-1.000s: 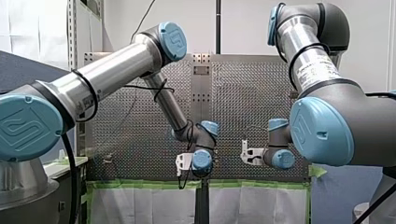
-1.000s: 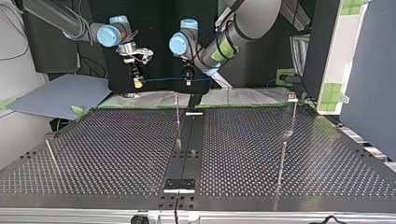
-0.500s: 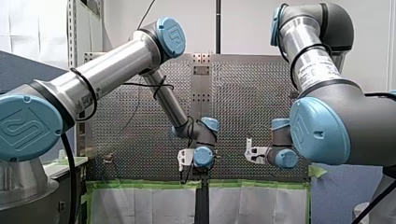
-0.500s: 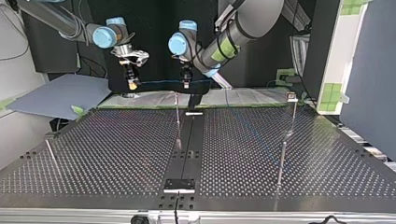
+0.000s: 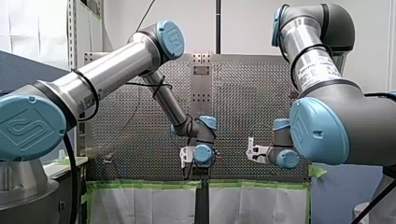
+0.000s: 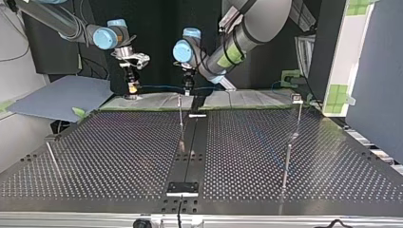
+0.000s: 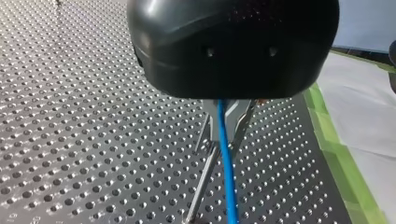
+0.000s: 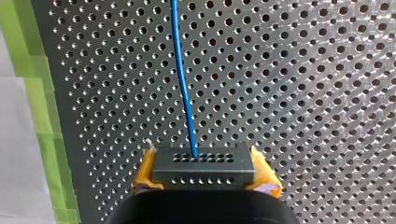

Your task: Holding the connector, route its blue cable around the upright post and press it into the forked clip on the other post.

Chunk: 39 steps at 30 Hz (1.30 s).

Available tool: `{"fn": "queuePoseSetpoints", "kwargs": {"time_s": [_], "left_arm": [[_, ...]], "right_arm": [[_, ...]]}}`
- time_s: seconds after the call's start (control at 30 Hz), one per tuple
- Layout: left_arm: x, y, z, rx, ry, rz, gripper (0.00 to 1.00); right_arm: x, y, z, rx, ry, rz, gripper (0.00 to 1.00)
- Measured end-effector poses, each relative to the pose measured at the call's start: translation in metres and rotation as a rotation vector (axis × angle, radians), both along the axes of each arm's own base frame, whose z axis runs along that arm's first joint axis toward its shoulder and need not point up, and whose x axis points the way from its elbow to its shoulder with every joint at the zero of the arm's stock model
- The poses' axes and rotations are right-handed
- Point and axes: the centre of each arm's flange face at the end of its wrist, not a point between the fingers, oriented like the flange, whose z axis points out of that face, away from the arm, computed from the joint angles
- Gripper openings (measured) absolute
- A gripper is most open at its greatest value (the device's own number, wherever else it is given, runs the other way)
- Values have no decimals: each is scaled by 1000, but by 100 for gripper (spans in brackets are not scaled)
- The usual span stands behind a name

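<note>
The right gripper (image 8: 204, 176) clamps the connector (image 8: 204, 163). The cable (image 8: 181, 79) runs level across the top view's upper centre to the left gripper (image 7: 218, 137), which is closed on it just above the post (image 6: 180, 118).

Front cam: behind & above the shoulders, facing out over the counter (image 5: 140, 140). Wide; my left arm (image 5: 112, 70) & my right arm (image 5: 327, 116) loom at near left & right. Top cam: opp. far side, well above work height, facing back at the arms, wide. Both share the counter, the green tape (image 5: 149, 184) & both wrists. L wrist cam: v. close, along my left tool (image 7: 225, 135), blue cable (image 7: 227, 186) ahead. R wrist cam: v. close behind my right tool (image 8: 204, 175) w/ connector (image 8: 205, 161); same cable.
</note>
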Motion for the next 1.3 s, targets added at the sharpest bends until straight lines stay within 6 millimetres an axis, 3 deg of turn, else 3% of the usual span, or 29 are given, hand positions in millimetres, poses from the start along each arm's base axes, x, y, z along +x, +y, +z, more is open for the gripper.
{"fn": "queuePoseSetpoints", "kwargs": {"time_s": [0.3, 0.57, 1.3], "left_arm": [[13, 9, 0, 2, 6, 15, 0], [19, 11, -19, 18, 32, 17, 0], [45, 4, -3, 0, 20, 9, 0]], "right_arm": [[1, -4, -14, 18, 3, 2, 0], [2, -9, -14, 14, 0, 3, 0], [-2, -22, -13, 4, -8, -19, 0]]}}
